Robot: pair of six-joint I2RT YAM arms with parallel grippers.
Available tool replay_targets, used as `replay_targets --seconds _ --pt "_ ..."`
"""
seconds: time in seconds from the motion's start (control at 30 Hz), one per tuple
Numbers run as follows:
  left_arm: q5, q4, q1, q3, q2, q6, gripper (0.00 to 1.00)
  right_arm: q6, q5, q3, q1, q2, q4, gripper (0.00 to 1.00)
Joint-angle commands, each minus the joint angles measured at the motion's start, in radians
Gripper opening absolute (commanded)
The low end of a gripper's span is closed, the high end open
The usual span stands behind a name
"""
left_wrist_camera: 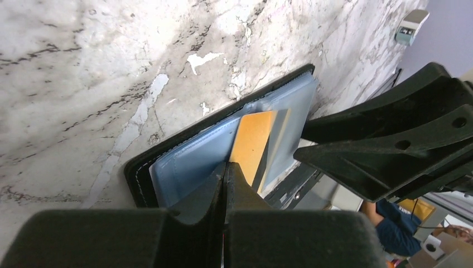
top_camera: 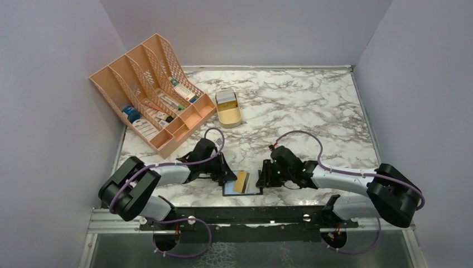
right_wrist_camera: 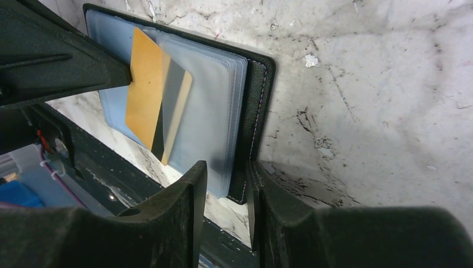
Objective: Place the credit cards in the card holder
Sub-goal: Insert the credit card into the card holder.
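top: overhead, far | wrists: close, opposed | shared: card holder (top_camera: 251,188)

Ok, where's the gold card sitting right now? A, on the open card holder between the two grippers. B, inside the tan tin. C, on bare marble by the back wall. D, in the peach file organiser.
A: the gold card lies on the blue-grey inside of the open card holder, with the left gripper on one side and the right gripper on the other.
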Motion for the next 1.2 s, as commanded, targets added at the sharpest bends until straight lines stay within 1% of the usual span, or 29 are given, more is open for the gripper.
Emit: replay_targets --seconds 0.0,0.27,0.47,0.63,0.67,0.77,0.83,0.93,1.0,1.07,1.17 --pt "-0.08 0.04 -0.015 -0.019 -0.043 -0.045 0.0 0.042 -0.064 -0.033 0.003 -0.006 0.077 0.31" --pt "-0.127 0.043 -0.034 -0.036 -0.1 -0.079 0.0 0.07 -0.05 -0.053 0.003 -0.041 0.086 0.29" --pt "-0.124 0.026 -0.039 -0.06 -0.142 -0.087 0.0 0.074 -0.04 -0.054 0.002 -0.046 0.085 0.29" --pt "-0.083 0.074 -0.039 -0.093 -0.193 -0.113 0.0 0.066 -0.038 -0.068 0.002 -0.02 0.135 0.29" --pt "-0.069 0.078 -0.038 -0.093 -0.201 -0.113 0.03 0.06 -0.044 -0.065 0.002 -0.009 0.139 0.29" --pt "-0.036 0.078 -0.038 -0.097 -0.232 -0.099 0.22 0.059 -0.062 -0.063 0.003 0.015 0.161 0.29" --pt "-0.029 0.068 -0.04 -0.1 -0.254 -0.087 0.33 0.061 -0.061 -0.064 0.003 0.016 0.163 0.29" --pt "-0.052 0.015 -0.039 -0.095 -0.294 -0.023 0.45 0.062 -0.056 -0.064 0.003 0.007 0.16 0.29" --pt "-0.09 -0.072 -0.038 -0.071 -0.299 0.048 0.5 0.053 -0.056 -0.054 0.002 -0.002 0.138 0.29" --pt "-0.109 -0.141 -0.038 -0.041 -0.283 0.107 0.53 0.042 -0.059 -0.03 0.003 -0.021 0.095 0.29" --pt "-0.09 -0.155 -0.037 -0.021 -0.256 0.133 0.54 0.039 -0.061 -0.009 0.002 -0.078 0.07 0.29"
